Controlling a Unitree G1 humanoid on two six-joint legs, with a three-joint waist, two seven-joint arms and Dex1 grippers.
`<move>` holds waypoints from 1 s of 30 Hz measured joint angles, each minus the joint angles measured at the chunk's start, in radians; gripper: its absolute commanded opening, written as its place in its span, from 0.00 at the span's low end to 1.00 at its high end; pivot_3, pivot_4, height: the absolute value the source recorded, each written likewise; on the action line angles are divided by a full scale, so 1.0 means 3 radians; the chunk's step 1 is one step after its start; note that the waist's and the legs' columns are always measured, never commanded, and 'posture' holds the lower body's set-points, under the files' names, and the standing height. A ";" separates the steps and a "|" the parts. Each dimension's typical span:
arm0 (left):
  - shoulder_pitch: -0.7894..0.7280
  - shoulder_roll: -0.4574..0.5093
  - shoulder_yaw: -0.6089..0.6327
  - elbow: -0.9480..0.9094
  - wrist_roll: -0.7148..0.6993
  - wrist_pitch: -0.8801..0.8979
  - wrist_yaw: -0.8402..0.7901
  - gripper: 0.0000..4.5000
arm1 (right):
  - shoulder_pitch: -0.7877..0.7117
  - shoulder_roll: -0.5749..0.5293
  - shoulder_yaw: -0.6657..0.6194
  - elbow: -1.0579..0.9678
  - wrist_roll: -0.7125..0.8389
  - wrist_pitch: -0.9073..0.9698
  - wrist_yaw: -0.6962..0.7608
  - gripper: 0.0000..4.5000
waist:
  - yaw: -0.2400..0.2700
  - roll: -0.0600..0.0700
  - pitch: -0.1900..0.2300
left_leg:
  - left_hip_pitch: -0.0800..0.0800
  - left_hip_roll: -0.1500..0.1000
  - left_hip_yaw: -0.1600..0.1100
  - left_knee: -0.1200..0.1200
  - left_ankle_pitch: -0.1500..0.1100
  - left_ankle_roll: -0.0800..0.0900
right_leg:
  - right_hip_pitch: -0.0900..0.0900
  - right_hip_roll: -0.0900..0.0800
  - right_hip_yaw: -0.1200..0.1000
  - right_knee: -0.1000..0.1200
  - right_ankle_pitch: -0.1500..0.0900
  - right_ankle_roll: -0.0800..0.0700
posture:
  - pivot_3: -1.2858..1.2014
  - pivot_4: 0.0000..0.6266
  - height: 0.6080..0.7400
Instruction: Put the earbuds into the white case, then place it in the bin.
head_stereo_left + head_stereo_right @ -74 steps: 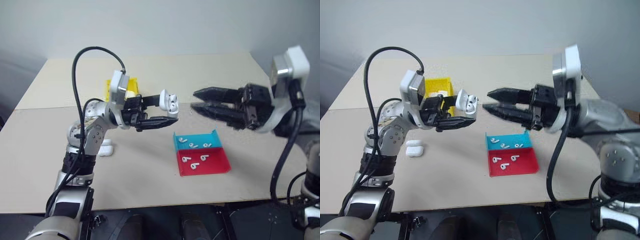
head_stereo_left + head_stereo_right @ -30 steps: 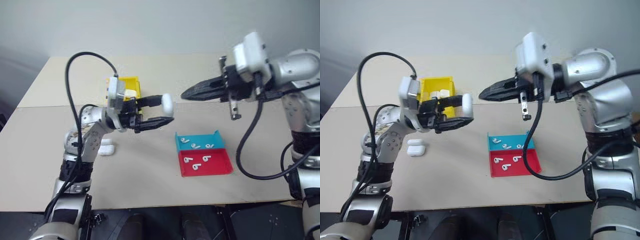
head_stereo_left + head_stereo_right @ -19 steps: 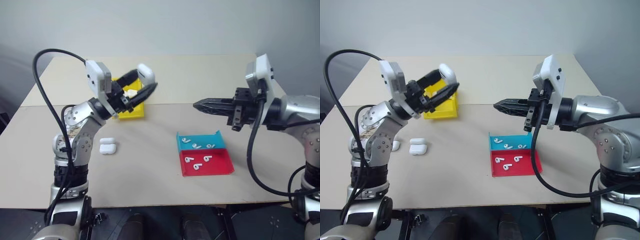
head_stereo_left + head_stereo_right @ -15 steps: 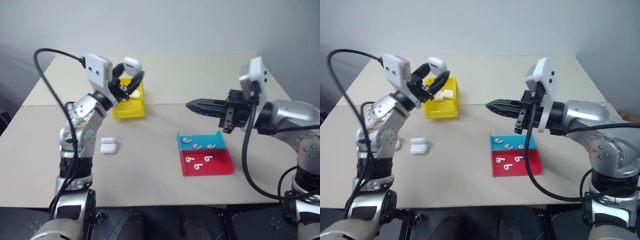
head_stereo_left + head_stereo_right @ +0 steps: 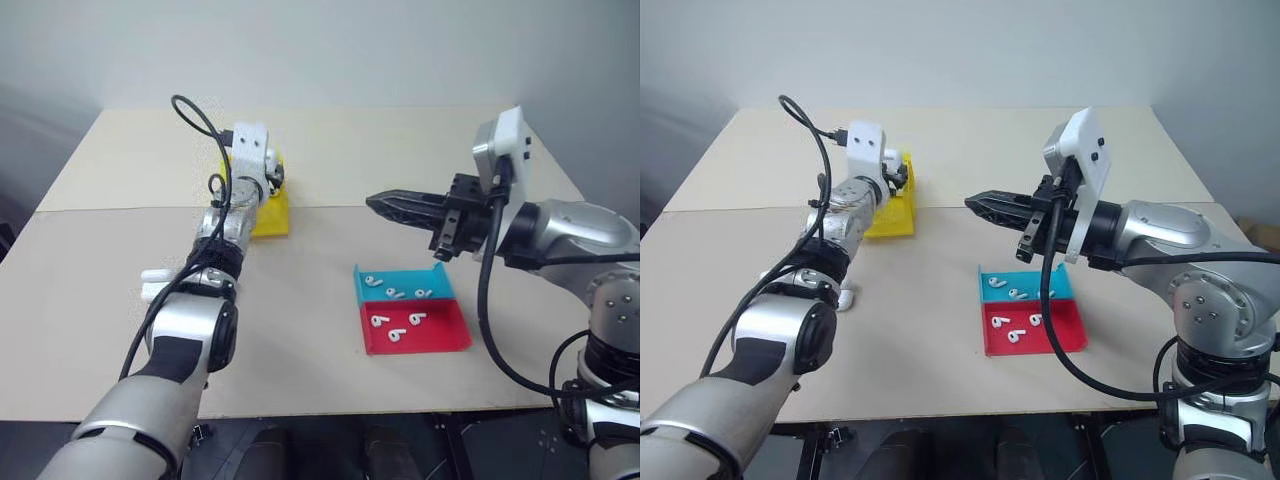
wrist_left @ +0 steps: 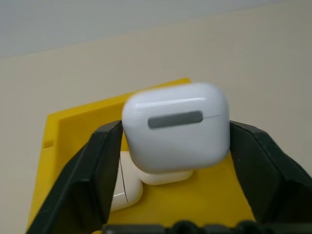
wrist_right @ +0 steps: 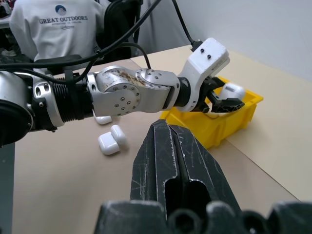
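Clearly "GREAT OUTDOORS" reads on a person's grey sweatshirt (image 7: 48, 29) beyond the desk (image 5: 300, 330). Over the yellow bin (image 6: 73, 131) near the desk's far left edge, the left gripper (image 6: 175, 146) has its fingers spread with the white case (image 6: 176, 127) between them. Earbuds (image 5: 398, 305) lie in the red and cyan tray (image 5: 440, 335). Right gripper (image 7: 173, 161) is pressed together, empty

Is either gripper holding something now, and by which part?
The white case sits in the left gripper over the bin, flanked at its sides; whether gripped cannot be told. Right gripper holds nothing.
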 measured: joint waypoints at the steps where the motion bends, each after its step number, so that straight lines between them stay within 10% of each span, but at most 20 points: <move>1: -0.0012 0.0003 0.0001 0.0014 0.0000 -0.0022 -0.0005 0.99 | 0.0002 -0.0008 -0.0002 -0.0003 0.0007 -0.0001 -0.0009 0.00 | 0.0002 0.0000 0.0000 | 0.0000 0.0000 0.0001 0.0000 0.0000 0.0000 | -0.0001 0.0000 0.0000 0.0002 0.0000 0.0000 | 0.52 0.24 1.00; 13: 0.0660 0.0272 0.0089 -0.1489 -0.0383 0.0079 -0.0835 0.99 | 0.0113 -0.0017 -0.0100 -0.0074 0.0123 -0.0154 -0.0048 0.00 | -0.0003 0.0001 0.0000 | -0.0007 0.0003 0.0000 0.0002 0.0009 -0.0015 | -0.0021 -0.0001 0.0008 0.0020 0.0000 -0.0001 | 0.52 0.24 1.00; 22: 0.2265 0.1234 0.0301 -0.3841 -0.1274 0.0674 -0.2245 0.99 | 0.0662 0.0088 0.0043 0.0065 -0.0684 -0.0892 -0.0073 0.00 | -0.0080 0.0004 -0.0003 | -0.0001 0.0006 0.0001 0.0001 0.0000 0.0001 | -0.0020 0.0000 0.0015 0.0023 0.0001 -0.0001 | 0.52 0.24 1.00; 30: 0.3480 0.2060 0.0930 -0.4948 -0.2129 0.1073 -0.3155 0.99 | 0.1329 -0.0342 0.0162 0.0295 -0.0976 -0.1440 0.0994 0.00 | -0.0057 0.0004 -0.0003 | 0.0021 0.0009 0.0002 0.0002 -0.0003 0.0006 | 0.0001 0.0001 0.0015 0.0015 0.0001 -0.0002 | 0.52 0.24 1.00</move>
